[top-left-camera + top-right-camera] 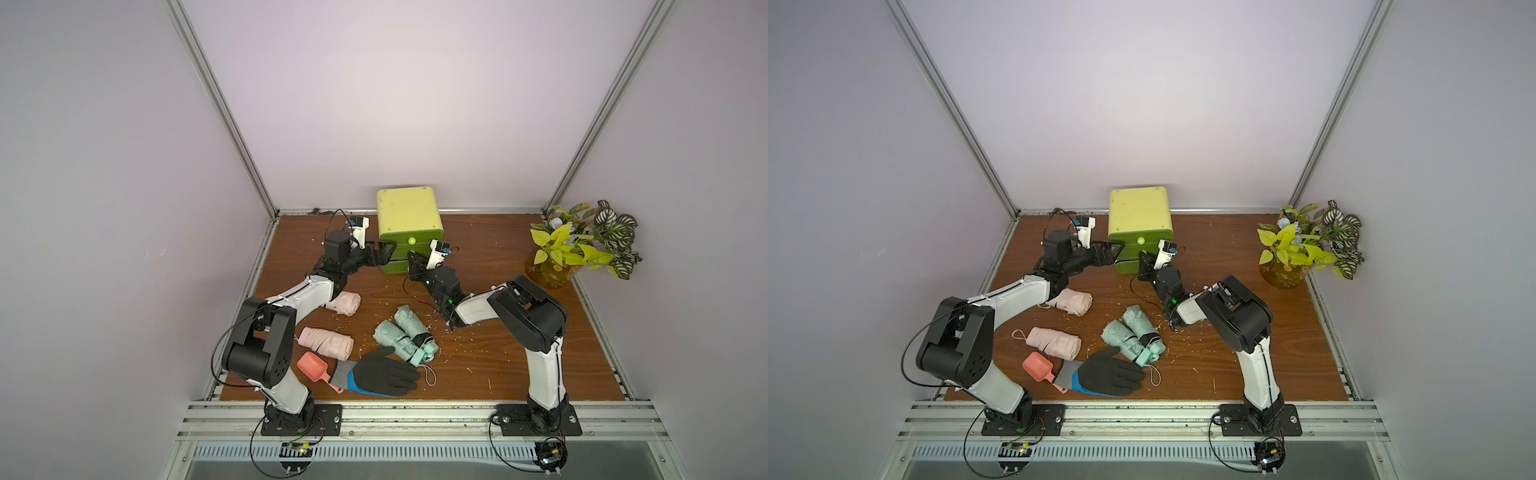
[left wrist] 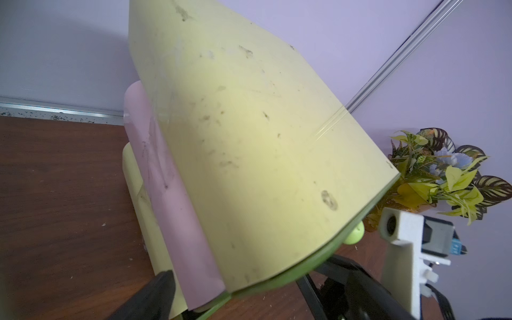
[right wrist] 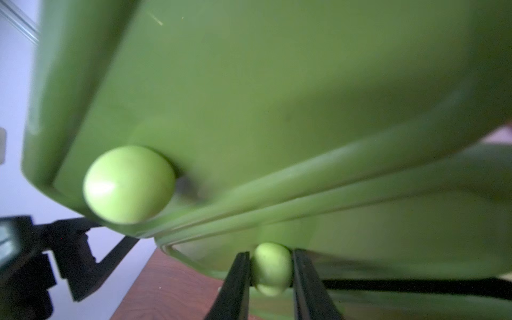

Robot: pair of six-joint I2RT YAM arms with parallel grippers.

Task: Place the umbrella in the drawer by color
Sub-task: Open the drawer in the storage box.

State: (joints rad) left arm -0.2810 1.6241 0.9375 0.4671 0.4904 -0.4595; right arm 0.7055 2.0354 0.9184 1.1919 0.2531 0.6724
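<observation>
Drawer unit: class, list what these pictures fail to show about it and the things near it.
Drawer contents: the green drawer fronts cover them in every view.
Lower knob: hidden in both top views behind the right gripper; seen only in the right wrist view.
Far pink umbrella: partly under the left arm in both top views.
Left gripper: fingertips dark and blurred in the left wrist view; contact with the drawer unit unclear.

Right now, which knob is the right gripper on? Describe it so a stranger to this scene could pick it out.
Find the green drawer cabinet at the back of the wooden table. Its front carries two round pale-green knobs, one above the other. The one meant is the lower knob, pinched between the right gripper's black fingers, while the upper knob stands free.
</observation>
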